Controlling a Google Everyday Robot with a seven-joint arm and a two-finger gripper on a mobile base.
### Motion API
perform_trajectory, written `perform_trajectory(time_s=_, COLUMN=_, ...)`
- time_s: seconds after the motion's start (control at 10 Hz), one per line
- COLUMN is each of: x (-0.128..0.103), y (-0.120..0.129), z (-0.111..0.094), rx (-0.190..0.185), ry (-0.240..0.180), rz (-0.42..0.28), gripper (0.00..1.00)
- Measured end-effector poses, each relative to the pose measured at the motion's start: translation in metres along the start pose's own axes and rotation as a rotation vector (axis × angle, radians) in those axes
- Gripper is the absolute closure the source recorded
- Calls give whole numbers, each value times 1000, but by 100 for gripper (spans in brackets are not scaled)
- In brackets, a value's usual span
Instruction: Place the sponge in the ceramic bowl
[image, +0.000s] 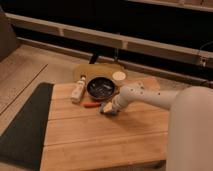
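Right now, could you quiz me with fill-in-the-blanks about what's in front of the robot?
The end effector is low over the ____ table, just in front of the ceramic bowl. The small round disc beside the bowl is ____ in colour. Seen from the camera, the bottle lies to the ____ of the bowl.
Missing words: wooden; white; left.

Gripper (107, 109) low over slatted wooden tabletop (100, 142). Just behind it: round dark glossy ceramic bowl (100, 86). Just left: thin orange-red stick (91, 105). Farther left: pale bottle (78, 90). Camera-side boards open.
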Motion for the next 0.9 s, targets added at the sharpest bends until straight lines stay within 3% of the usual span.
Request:
perform_trajectory(time_s=0.1, x=-1, y=-2, z=-2, rx=9, ry=0, rz=-7, gripper=100)
perform_trajectory(time_s=0.4, x=-3, y=4, z=-12, rx=30, ry=1, rz=-40, gripper=100)
perform_trajectory(time_s=0.9, x=-22, y=16, z=-36, rx=43, ry=-57, rz=-51, gripper=100)
